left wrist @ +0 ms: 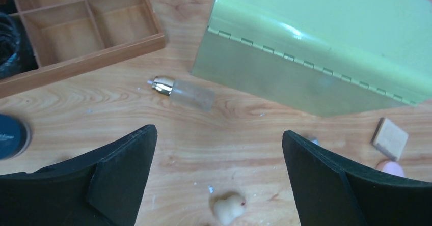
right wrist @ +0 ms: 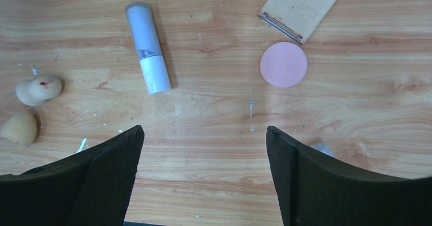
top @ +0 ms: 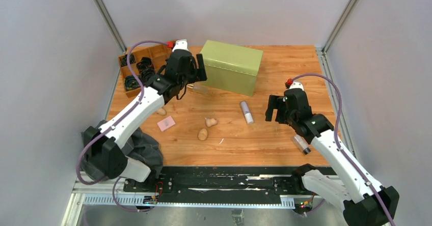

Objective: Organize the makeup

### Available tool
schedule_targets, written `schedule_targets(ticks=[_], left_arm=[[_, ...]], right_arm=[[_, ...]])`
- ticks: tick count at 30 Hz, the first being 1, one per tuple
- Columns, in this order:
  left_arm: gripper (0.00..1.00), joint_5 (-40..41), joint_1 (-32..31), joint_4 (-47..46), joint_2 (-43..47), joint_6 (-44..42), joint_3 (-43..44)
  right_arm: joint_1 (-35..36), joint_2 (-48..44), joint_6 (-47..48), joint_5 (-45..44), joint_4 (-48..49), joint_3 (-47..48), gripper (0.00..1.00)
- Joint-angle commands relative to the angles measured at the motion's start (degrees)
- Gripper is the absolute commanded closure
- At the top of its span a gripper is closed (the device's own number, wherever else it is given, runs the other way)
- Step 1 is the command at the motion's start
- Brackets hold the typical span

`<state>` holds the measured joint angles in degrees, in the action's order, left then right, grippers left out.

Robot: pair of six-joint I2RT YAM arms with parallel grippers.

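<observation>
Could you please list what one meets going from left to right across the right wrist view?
Beige sponge with a red mark → silver-white tube → pink round puff; the second sponge and the tan pad overlap these.

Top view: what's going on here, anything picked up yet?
Nothing is held. Both arms hover over the table with jaws open. The left gripper looks down at a clear bottle lying between the wooden tray and the green box. The right gripper looks down at the silver-white tube, with the pink puff and tan pad nearby. The makeup in view lies loose, not sorted.
</observation>
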<state>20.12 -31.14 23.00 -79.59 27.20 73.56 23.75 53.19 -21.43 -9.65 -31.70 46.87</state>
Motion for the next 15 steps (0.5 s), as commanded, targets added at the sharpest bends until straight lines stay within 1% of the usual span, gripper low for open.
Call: schedule_targets(ticks=[1,3,5,9,11,13,15], left_arm=[[0.02,-5.82,2.96,-0.73,-3.87,4.90,5.46],[0.02,-10.87,5.08,-3.61,-5.59,6.84,6.39],[0.02,-14.31,6.46,-4.76,-7.71,8.52,7.89],[0.02,-16.69,6.95,-1.48,-12.51,9.88,13.20],[0.02,-19.85,6.93,-3.59,-13.33,10.48,12.66],[0.02,-24.86,6.88,-7.91,-13.35,9.42,10.54],[0.02,-28.33,6.92,-10.87,-13.49,9.09,8.36]], right_arm=[[0.50,-2.93,-5.76,0.01,-1.05,-1.23,0.10],[-0.46,-2.56,-6.44,2.45,0.15,1.70,0.08],[-1.90,-0.17,-5.55,4.68,1.29,5.96,0.06],[-7.65,9.24,-3.48,10.60,3.94,15.79,0.06],[-9.83,14.41,-3.19,11.61,5.66,20.57,0.07],[-10.83,19.52,-3.03,11.51,7.62,26.08,0.07],[-12.54,25.41,-3.90,13.65,10.11,30.65,0.06]])
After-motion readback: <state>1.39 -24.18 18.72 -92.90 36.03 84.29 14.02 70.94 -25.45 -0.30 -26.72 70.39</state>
